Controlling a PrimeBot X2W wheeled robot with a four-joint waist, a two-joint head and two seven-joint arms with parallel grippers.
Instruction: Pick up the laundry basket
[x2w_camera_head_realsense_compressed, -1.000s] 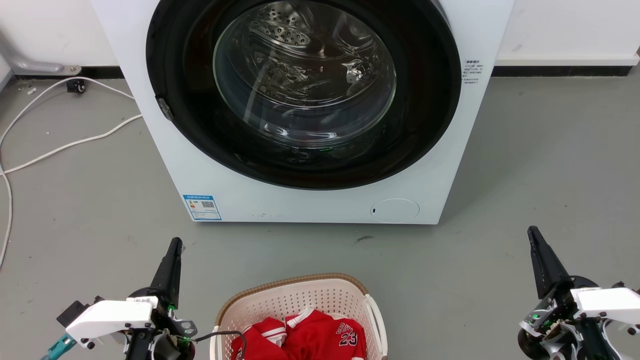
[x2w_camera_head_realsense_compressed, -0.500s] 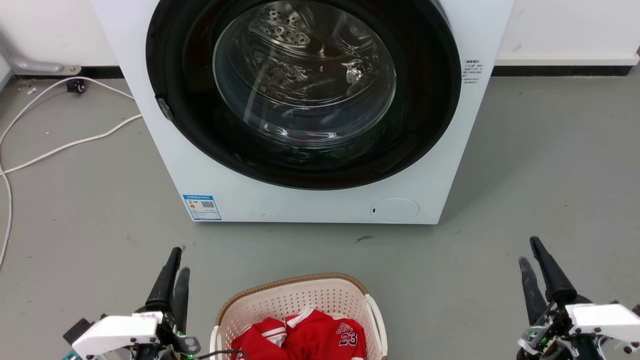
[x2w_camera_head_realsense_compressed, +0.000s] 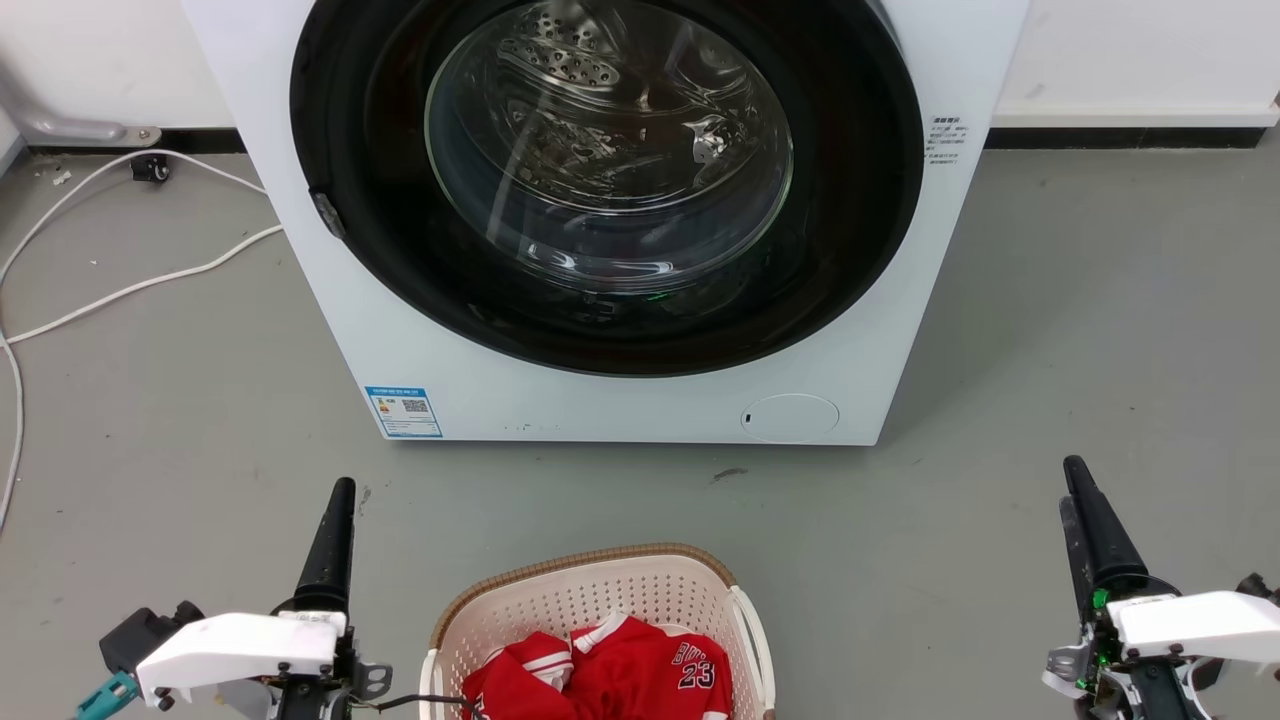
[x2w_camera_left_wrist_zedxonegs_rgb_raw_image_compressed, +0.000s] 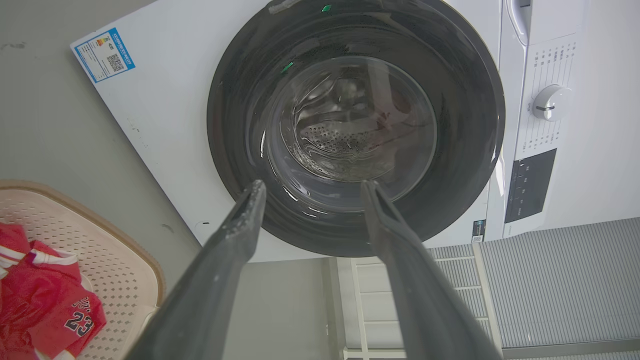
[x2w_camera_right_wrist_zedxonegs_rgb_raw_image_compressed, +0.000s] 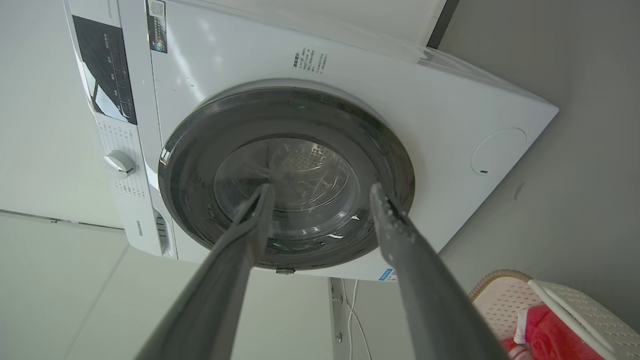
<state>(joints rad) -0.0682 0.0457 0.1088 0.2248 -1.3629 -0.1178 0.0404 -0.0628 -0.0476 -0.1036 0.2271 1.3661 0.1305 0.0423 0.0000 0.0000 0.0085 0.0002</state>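
Head view showed the laundry basket (x2w_camera_head_realsense_compressed: 560, 605) on the floor (x2w_camera_head_realsense_compressed: 1050, 300), a red jersey (x2w_camera_head_realsense_compressed: 640, 670) inside, flanked by the left gripper (x2w_camera_head_realsense_compressed: 341, 495) and right gripper (x2w_camera_head_realsense_compressed: 1073, 480), both apart from it. Their fingers were spread, holding nothing; the washing machine (x2w_camera_head_realsense_compressed: 640, 410) stood beyond.

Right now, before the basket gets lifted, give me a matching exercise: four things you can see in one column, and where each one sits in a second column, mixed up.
Column one:
1. laundry basket
2. red jersey
3. white cable
4. blue label

Column two:
A. on the washing machine, lower left corner of its front
B. on the floor at the far left
C. on the floor between the left end effector and the right end effector
D. inside the basket

Pairs: 1-C, 2-D, 3-B, 4-A.
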